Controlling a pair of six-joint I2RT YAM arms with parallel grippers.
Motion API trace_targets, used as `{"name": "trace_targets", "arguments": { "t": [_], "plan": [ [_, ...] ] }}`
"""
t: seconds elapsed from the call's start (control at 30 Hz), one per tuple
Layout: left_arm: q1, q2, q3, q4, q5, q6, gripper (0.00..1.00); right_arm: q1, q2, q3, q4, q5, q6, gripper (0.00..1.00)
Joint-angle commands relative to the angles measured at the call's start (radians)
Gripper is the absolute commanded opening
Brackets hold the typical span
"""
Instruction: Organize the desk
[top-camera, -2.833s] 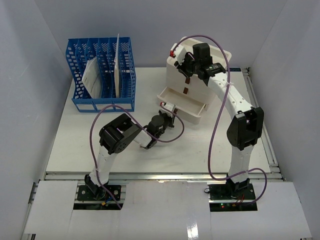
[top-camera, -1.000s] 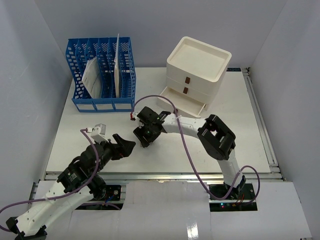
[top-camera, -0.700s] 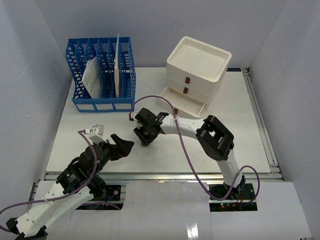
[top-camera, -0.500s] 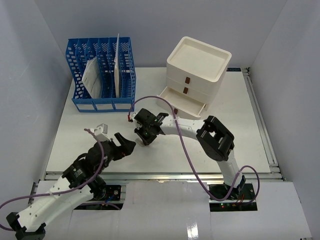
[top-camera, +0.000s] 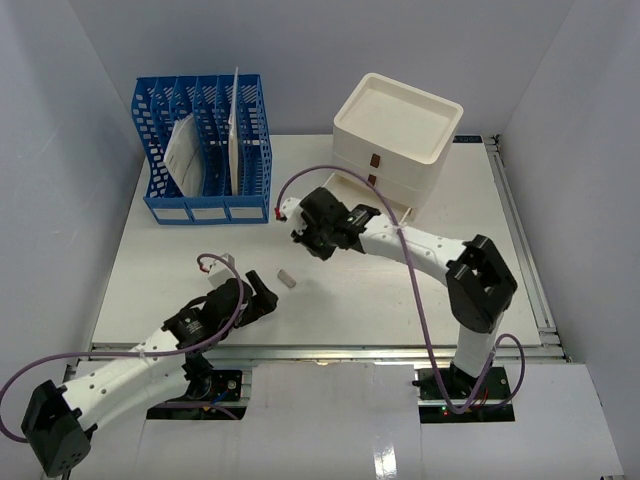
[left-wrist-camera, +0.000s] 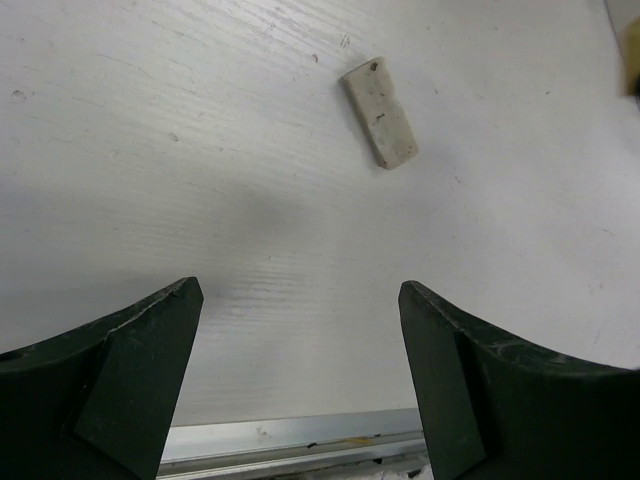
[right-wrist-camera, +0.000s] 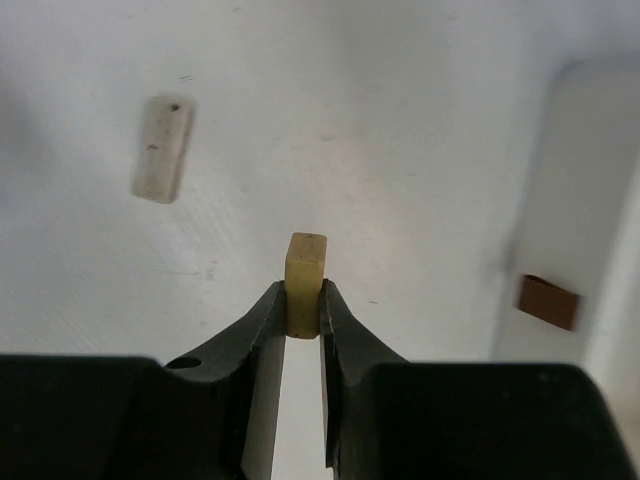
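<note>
Matte white laminate, the desk (top-camera: 180, 270) fills the top view. It is rigid, fixed and far too large to grip. In my judgement it is not itself to be handled, and its dull finish should keep small items from sliding.

Findings:
- The rack (top-camera: 200, 150) stands at 10 o'clock on the desk and the drawer box (top-camera: 395, 125) at 1 o'clock. The right arm hides the lowest drawer, so I cannot tell whether it stands open.
- The right gripper (right-wrist-camera: 303, 300) hangs near the desk's centre, just off the box at its 7 o'clock. Its jaws are pressed onto a small yellow block (right-wrist-camera: 305, 270), held by its long flat faces with the upper half standing proud of the tips.
- The left gripper (left-wrist-camera: 300, 330) is low over the near edge at 7 o'clock, jaws spread wide and holding nothing.
- A white piece (left-wrist-camera: 380, 112) lies flat on the bare desk at 2 o'clock from the left gripper, apart from both tips.

Assessment: both pieces look light and stiff, possibly erasers, though the views do not settle the material. The white piece sits skewed to the left jaws. Taking hold across its narrow width, at mid-length, would call for a wrist turn first. A pinch near one end risks it pivoting or flicking away.
</note>
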Motion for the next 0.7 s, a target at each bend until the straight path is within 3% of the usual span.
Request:
{"name": "trace_targets", "arguments": {
  "t": [0.0, 0.1, 0.2, 0.23, 0.33, 0.4, 0.5, 0.67],
  "plan": [
    [0.003, 0.142, 0.042, 0.135, -0.02, -0.044, 0.9, -0.125, -0.066, 0.014, 0.025, 0.102, -0.123, 0.08],
    [0.003, 0.216, 0.07, 0.188, -0.006, -0.065, 0.9, -0.202, -0.063, 0.037, 0.065, 0.182, -0.194, 0.08],
    [0.003, 0.292, 0.082, 0.252, 0.02, -0.079, 0.89, -0.253, -0.036, 0.054, 0.095, 0.23, -0.275, 0.16],
    [0.003, 0.31, 0.085, 0.271, 0.027, -0.084, 0.89, -0.268, -0.023, 0.059, 0.11, 0.247, -0.287, 0.23],
    [0.003, 0.363, 0.108, 0.285, 0.025, -0.122, 0.89, -0.304, 0.024, 0.087, 0.119, 0.281, -0.332, 0.65],
    [0.004, 0.409, 0.14, 0.238, 0.016, -0.157, 0.89, -0.321, 0.035, 0.098, 0.112, 0.256, -0.327, 0.76],
    [0.004, 0.496, 0.196, 0.18, 0.015, -0.211, 0.89, -0.334, -0.017, 0.077, 0.067, 0.12, -0.324, 0.9],
    [0.009, 0.622, 0.276, 0.138, 0.01, -0.24, 0.77, -0.338, -0.197, -0.025, 0.017, -0.213, -0.321, 0.92]
  ]
}}
